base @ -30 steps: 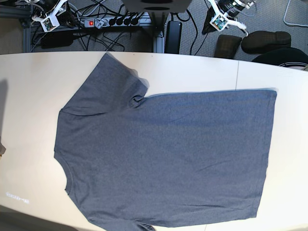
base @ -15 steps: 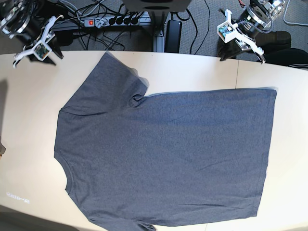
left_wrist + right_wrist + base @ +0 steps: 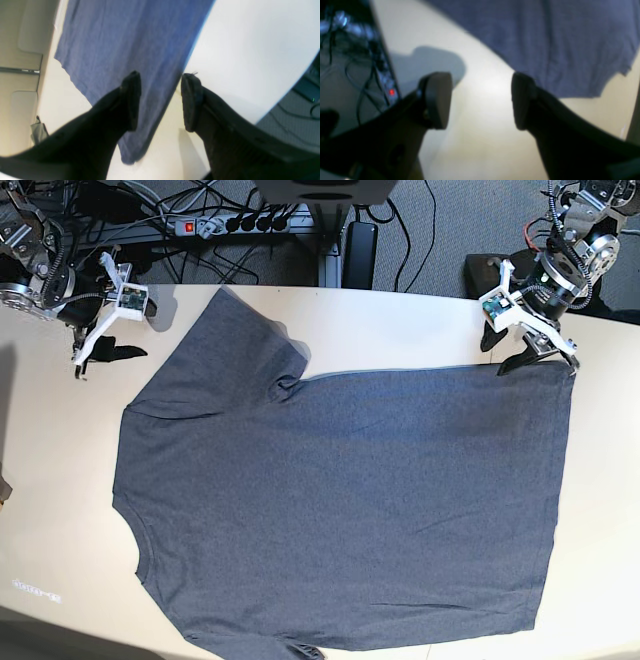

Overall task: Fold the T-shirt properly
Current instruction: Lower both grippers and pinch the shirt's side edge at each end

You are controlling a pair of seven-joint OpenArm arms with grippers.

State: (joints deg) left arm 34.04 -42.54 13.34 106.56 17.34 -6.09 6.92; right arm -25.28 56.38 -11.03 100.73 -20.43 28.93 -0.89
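The T-shirt (image 3: 340, 500) is slate-blue and lies flat on the pale table (image 3: 400, 320), with its neck toward the left, its hem toward the right and one sleeve pointing to the far edge. No print shows. My left gripper (image 3: 520, 352) hovers open over the far hem corner. In the left wrist view the T-shirt (image 3: 120, 37) has its edge running between the open left gripper (image 3: 160, 100). My right gripper (image 3: 105, 352) is open above bare table, left of the far sleeve. In the right wrist view the T-shirt (image 3: 557, 37) lies beyond the open right gripper (image 3: 480, 100).
A power strip (image 3: 230, 224) with a red switch and tangled cables lie on the floor behind the table; the power strip (image 3: 388, 85) also shows in the right wrist view. A seam (image 3: 492, 330) crosses the tabletop at the right. A dark block (image 3: 360, 250) stands behind the far edge.
Both arms have swung in from the back corners and come down near the shirt's far edge. Both grippers have gone from shut to open. The shirt has not moved.
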